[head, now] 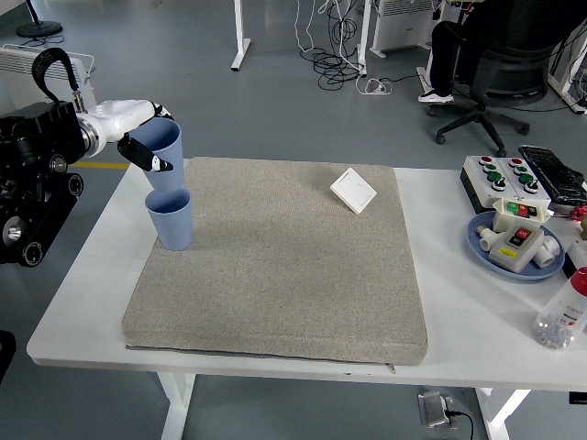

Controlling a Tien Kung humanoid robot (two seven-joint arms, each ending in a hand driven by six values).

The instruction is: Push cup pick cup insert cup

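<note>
Head view: no readable writing anywhere that I can spot. The left hand (139, 130) has its white fingers wrapped round a light blue plastic cup (163, 154), held right above a second blue cup (171, 218) standing upright on the grey fabric mat (284, 266), near its far-left corner.

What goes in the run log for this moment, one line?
left robot hand: grips cup | held above second cup on mat | not inserted | right: unseen

Your left arm is raised at the left edge.
Its white left hand (138, 128) curls closed around a blue cup (163, 154).
</note>
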